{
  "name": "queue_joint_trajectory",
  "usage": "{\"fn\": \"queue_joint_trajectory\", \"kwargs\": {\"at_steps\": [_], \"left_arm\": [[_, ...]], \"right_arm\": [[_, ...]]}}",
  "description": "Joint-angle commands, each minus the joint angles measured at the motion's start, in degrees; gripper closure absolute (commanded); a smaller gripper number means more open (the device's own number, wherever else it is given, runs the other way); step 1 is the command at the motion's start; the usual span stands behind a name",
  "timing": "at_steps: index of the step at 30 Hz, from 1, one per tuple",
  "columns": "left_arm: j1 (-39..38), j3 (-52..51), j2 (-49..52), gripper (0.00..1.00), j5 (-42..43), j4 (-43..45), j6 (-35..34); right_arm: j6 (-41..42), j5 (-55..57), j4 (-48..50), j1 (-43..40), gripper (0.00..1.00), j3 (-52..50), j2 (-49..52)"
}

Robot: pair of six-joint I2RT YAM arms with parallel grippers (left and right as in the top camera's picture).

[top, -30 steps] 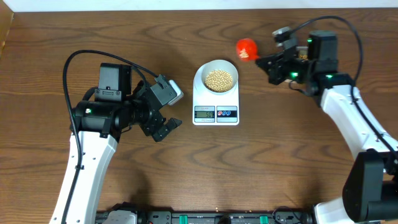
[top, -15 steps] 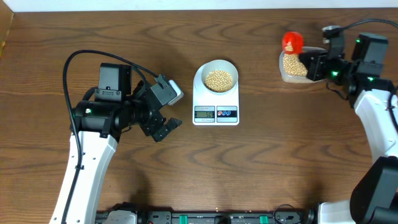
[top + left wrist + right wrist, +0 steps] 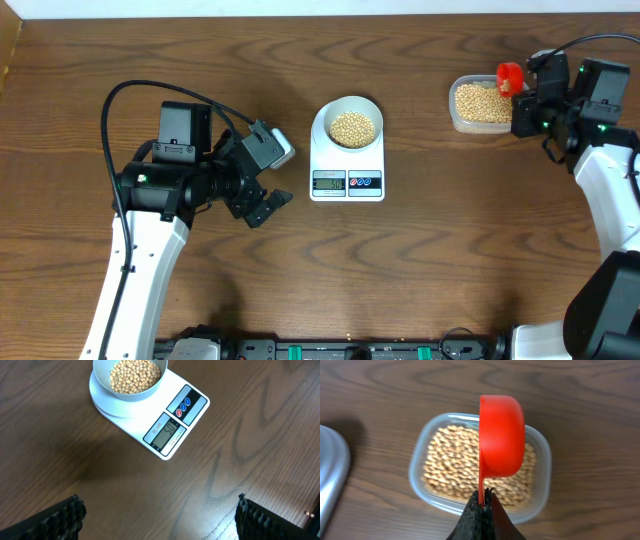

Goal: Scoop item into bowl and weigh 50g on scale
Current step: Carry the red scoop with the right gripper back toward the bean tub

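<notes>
Soybeans (image 3: 352, 128) lie heaped in the pale blue-white bowl (image 3: 318, 125), which sits centred on the round platform of the white digital kitchen scale (image 3: 347, 196) in the middle of the wooden table (image 3: 420, 260). In the left wrist view the beans cover the bottom of the bowl and stay below its rim. The scale's grey LCD display (image 3: 165, 434) shows dark digits that seem to begin with 50, though the last one is hard to read. Three round buttons (image 3: 183, 404), one red and two blue, sit beside the display on the same front edge.

The left gripper (image 3: 159, 510) hangs over bare wood to the left of the scale, well apart from it. Its two black ribbed fingers (image 3: 55, 520) are spread wide, with nothing between them.

Near the far right of the table stands a clear plastic tub (image 3: 453, 105) with rounded corners, holding a bed of the same tan-yellow beans. The right gripper (image 3: 481, 505) is clamped on the thin handle of a red scoop (image 3: 501, 435). The scoop is held over the tub, turned on its side so that the wrist camera sees the outside of its cup. A few beans remain in the cup. From overhead the scoop shows at the tub's right edge, just beside the gripper.
</notes>
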Motion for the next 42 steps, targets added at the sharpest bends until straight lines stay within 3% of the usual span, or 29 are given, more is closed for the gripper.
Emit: {"fn": "queue_joint_trajectory", "kwargs": {"at_steps": [1,11,22,34,42], "left_arm": [[0.3,0.9,-0.8,0.02,-0.1,-0.2,-0.3],[0.3,0.9,-0.8,0.02,-0.1,-0.2,-0.3],[0.3,0.9,-0.8,0.02,-0.1,-0.2,-0.3],[0.3,0.9,-0.8,0.02,-0.1,-0.2,-0.3],[0.3,0.9,-0.8,0.02,-0.1,-0.2,-0.3]], "right_arm": [[-5.1,7.4,-0.2,1.8,0.99,-0.2,-1.0],[-11.9,24.2,-0.6,7.9,0.99,-0.2,-1.0],[-9.5,24.8,-0.2,8.9,0.99,-0.2,-4.5],[7.0,10.7,-0.3,7.7,0.99,-0.2,-13.2],[11.9,1.3,0.3,6.8,0.99,-0.2,-13.3]]}}
